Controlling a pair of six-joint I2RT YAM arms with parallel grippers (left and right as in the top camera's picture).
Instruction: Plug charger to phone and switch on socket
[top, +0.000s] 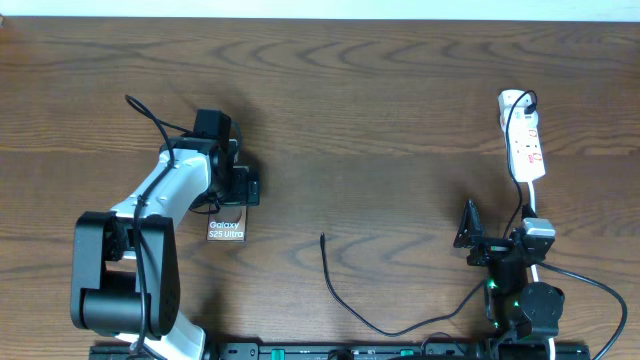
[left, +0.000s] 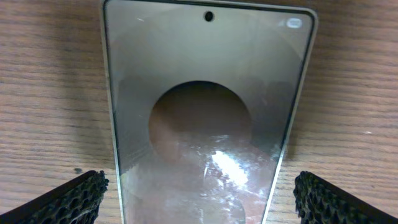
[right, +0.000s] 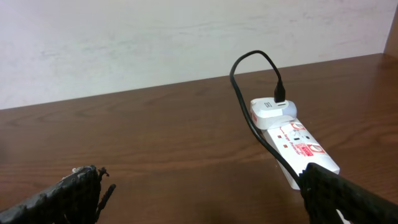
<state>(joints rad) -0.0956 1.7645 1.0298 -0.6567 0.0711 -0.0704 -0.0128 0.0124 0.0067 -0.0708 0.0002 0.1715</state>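
The phone (top: 226, 230) lies flat on the wooden table with white "Galaxy S25 Ultra" lettering showing; its far end is hidden under my left gripper (top: 238, 193). In the left wrist view the phone (left: 205, 93) fills the middle and my left gripper (left: 200, 186) is open, one finger on each side, clear of its edges. The charger (top: 345, 300) is a thin black cable with its free tip (top: 322, 237) on the table, right of the phone. It runs up to the white socket (top: 524, 135). My right gripper (top: 500, 238) is open and empty, just short of the socket (right: 292, 140).
A white adapter (right: 271, 111) sits in the socket's far end with the black cable (right: 249, 118) looping out of it. A white cord (top: 590, 285) trails from the socket past the right arm. A pale wall (right: 186, 43) stands behind the table's far edge.
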